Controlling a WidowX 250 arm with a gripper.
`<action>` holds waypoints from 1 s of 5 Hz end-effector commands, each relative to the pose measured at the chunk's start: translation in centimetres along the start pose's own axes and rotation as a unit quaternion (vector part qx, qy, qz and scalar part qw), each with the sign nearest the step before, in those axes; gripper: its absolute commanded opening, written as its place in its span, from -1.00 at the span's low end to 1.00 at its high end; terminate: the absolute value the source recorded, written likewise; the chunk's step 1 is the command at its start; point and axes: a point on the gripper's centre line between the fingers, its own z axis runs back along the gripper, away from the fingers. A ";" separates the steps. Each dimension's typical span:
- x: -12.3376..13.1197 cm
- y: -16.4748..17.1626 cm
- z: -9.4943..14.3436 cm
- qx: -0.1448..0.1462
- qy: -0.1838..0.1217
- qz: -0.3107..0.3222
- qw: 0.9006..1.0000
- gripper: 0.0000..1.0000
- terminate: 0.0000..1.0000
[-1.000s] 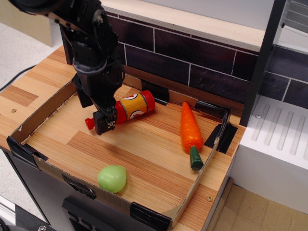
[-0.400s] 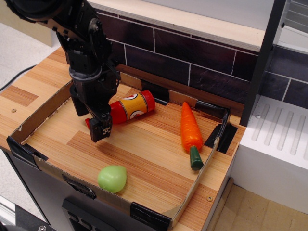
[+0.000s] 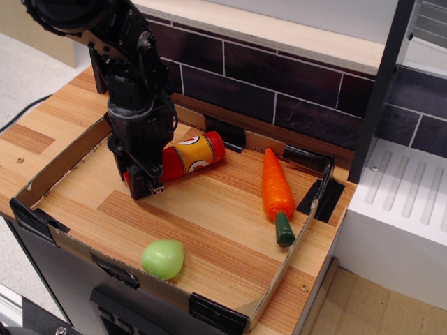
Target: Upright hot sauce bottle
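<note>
Hot sauce bottle lay on its side beneath the black arm, left of centre in the frame.

The wooden tabletop, edged by a low cardboard wall, filled the middle of the frame. The black arm came down from the upper left, its claw low over the neck end of the hot sauce bottle; whether its jaws gripped the neck or only covered it could not be told. The bottle rested flat, its base toward the dark tiled backsplash. The orange carrot lay right of centre, well apart from it, and the green round piece sat at the lower left, near the front wall.
</note>
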 end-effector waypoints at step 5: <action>-4.5 -0.7 7.9 0.035 0.154 0.012 0.987 -1.00 -1.00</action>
